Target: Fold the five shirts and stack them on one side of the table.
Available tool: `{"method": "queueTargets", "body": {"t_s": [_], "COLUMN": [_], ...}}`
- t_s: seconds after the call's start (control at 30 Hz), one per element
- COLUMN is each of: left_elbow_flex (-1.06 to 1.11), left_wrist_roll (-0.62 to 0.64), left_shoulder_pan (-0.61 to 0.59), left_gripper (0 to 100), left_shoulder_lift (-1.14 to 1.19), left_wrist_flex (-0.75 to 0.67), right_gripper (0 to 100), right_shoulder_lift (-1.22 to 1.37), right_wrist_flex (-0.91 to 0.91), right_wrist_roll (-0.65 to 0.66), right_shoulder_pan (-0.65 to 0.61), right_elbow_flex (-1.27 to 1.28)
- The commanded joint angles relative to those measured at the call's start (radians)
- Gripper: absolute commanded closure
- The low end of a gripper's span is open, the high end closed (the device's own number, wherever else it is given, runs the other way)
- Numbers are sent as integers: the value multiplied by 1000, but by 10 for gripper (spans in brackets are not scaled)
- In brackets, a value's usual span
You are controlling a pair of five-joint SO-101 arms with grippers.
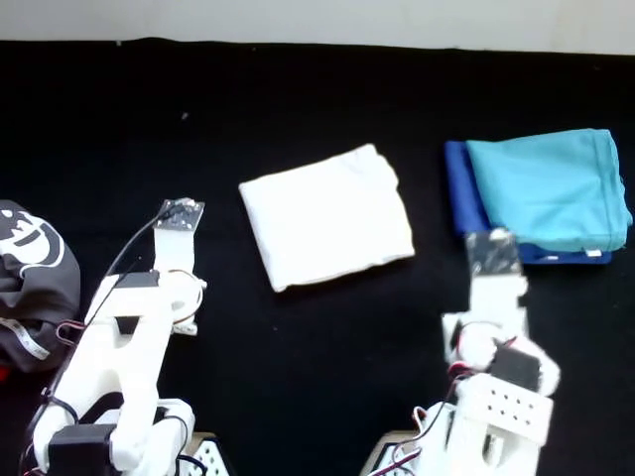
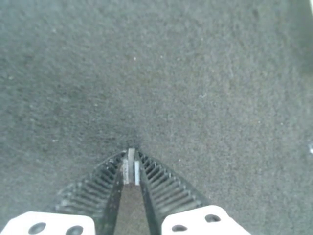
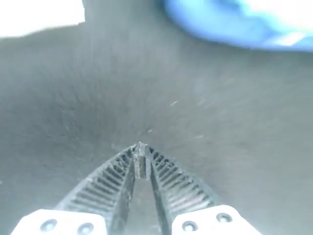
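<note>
White shirt (image 1: 327,218) folded square on fuzzy black table (image 1: 298,99), ridged left gripper (image 2: 130,164) and right gripper (image 3: 141,157) both closed, empty

Prob. a robot lab: black-cloth table (image 1: 317,119) w/ plain wall (image 1: 397,18) behind.

A black table (image 1: 317,109) has shirts on it. A white folded shirt (image 1: 327,220) lies in the middle of the table. By the right edge, a light blue folded shirt (image 1: 551,183) lies on top of a dark blue shirt (image 1: 457,190). At the left edge sits a dark shirt (image 1: 35,283) with a white picture, all bunched up. Two white arms stand at the near edge. The left gripper (image 1: 182,211) is over bare table, between the dark shirt and the white one. The right gripper (image 1: 493,246) is at the near side of the blue pile.
</note>
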Motion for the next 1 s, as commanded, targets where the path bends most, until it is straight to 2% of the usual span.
{"method": "queueTargets", "body": {"t_s": [0.0, 0.13, 0.27, 0.47, 0.53, 0.63, 0.77, 0.97], "left_elbow_flex": [1, 1, 1, 1, 1, 1, -1, -1], "left_wrist_roll": [-5, -5, -5, -5, -5, -5, -5, -5], "left_shoulder_pan": [5, 5, 5, 7, 7, 7, 7, 7], "left_gripper": [991, 991, 991, 991, 991, 991, 991, 991], "left_shoulder_lift": [-8, -7, -5, -4, -2, -2, -2, -2], "left_wrist_flex": [-41, -41, -41, -41, -41, -41, -43, -43], "right_gripper": [993, 993, 993, 978, 920, 777, 632, 613], "right_shoulder_lift": [1, 90, 295, 699, 826, 1012, 1254, 1575], "right_wrist_flex": [156, 236, 223, 219, 217, 220, 223, 265], "right_wrist_roll": [-3, -8, -20, -199, -236, -296, -388, -453], "right_shoulder_pan": [-101, -242, -291, -300, -303, -329, -410, -489], "right_elbow_flex": [-314, -463, -575, -812, -894, -1041, -1210, -1477]}}
